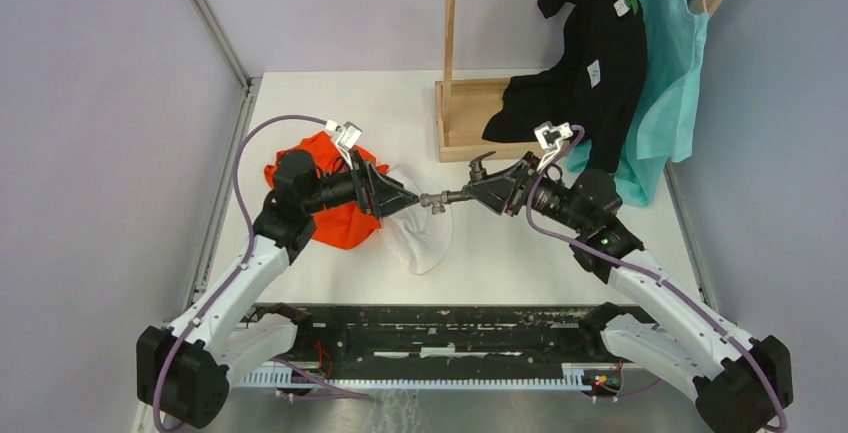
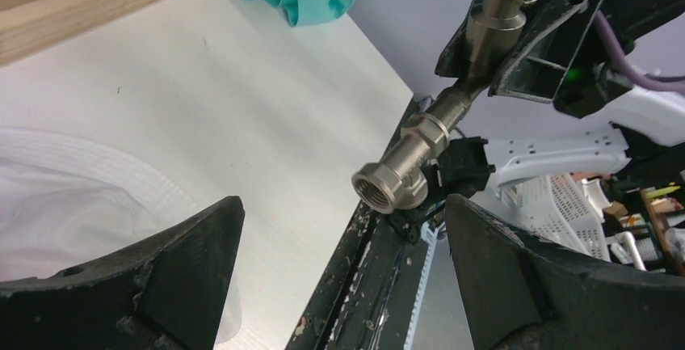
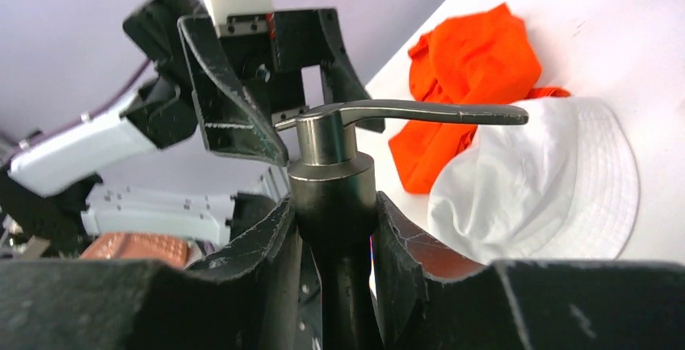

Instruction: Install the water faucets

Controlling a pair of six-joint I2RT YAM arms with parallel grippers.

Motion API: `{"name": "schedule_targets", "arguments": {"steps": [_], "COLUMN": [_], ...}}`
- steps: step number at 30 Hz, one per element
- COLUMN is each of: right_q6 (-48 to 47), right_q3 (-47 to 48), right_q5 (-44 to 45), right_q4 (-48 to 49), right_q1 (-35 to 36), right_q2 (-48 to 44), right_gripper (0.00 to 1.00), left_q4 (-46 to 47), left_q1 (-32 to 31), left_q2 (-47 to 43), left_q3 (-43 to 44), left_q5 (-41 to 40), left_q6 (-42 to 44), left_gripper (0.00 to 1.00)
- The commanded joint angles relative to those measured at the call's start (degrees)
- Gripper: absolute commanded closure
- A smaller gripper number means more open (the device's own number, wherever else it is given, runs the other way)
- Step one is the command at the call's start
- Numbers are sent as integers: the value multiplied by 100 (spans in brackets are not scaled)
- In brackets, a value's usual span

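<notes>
Hanging in the air between the arms, the faucet lay lengthwise along the line joining them, its handle end clamped in the jaws of the right gripper; its threaded mouth faced the left gripper, whose jaws stood apart just short of it

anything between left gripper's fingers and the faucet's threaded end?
Nothing. Left wrist view shows only air between the open left gripper and the faucet, with gaps on both sides.
</notes>
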Motion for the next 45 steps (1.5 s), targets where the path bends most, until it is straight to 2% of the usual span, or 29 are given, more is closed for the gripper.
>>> {"name": "schedule_targets", "arguments": {"steps": [1, 3, 6, 8, 13, 25, 29, 35, 41, 45], "right_q6": [718, 785, 1039, 1254, 1618, 1959, 2142, 2141, 2135, 2138], "right_q3": [-71, -110, -141, -204, -186, -69, -91, -61, -73, -76], "right_q5": [804, 904, 895, 906, 770, 418, 302, 147, 133, 154], "right_q4": [1175, 1361, 1772, 2152, 2769, 3457, 3798, 3792, 3748, 3714], "right_q1": [-14, -11, -14, -18, -4, 62, 77, 139, 171, 174], "right_q2": [-303, -322, -216, -121, 199, 933, 1066, 1129, 1143, 1161], "right_gripper": [99, 99, 99, 99, 99, 99, 99, 99, 99, 99], "left_q4": [932, 1580, 3273, 4036, 5217, 5407, 5416, 5603, 5794, 6029], "left_q1": [166, 233, 271, 271, 204, -109, -165, -285, -324, -330], "left_q2": [-123, -107, -63, 133, 604, 892, 1038, 1269, 1374, 1417], "left_q3": [11, -184, -748, -943, -1138, -849, -788, -649, -602, -617], "left_q5": [-137, 19, 118, 200, 297, 375, 390, 371, 362, 425], "left_q6": [-1103, -1718, -2945, -3505, -4303, -4503, -4469, -4546, -4626, -4759], "left_gripper": [1, 1, 1, 1, 1, 0, 9, 18, 44, 45]}}
